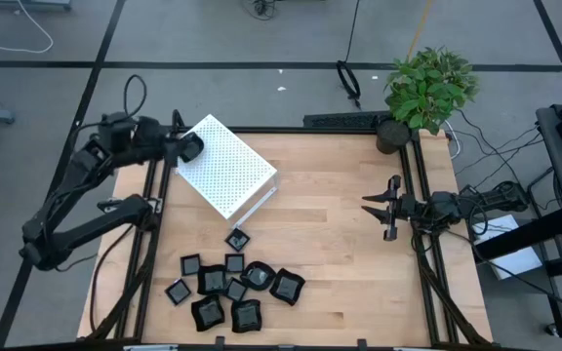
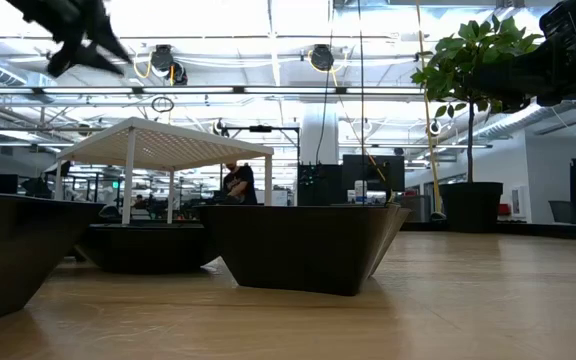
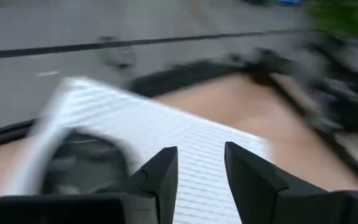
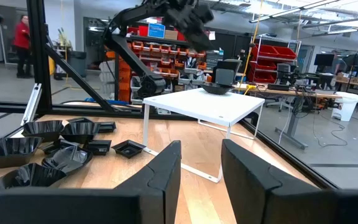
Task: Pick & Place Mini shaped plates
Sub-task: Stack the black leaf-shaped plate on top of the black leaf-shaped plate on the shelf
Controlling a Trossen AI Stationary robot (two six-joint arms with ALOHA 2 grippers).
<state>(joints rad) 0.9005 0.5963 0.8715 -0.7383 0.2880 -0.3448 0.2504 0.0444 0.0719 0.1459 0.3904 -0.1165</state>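
Several mini shaped plates, glossy black, lie in a heap near the table's near edge, one more a little apart from them. Another black plate rests on top of the white perforated box, near its far left corner. My left gripper hangs open in the air above that corner, with nothing between its fingers. My right gripper waits open at the table's right side, pointing level toward the box.
A potted plant stands at the table's far right corner. Black frame rails run along the left and right edges. Bare wood lies between the box and my right gripper. A person stands in the room beyond.
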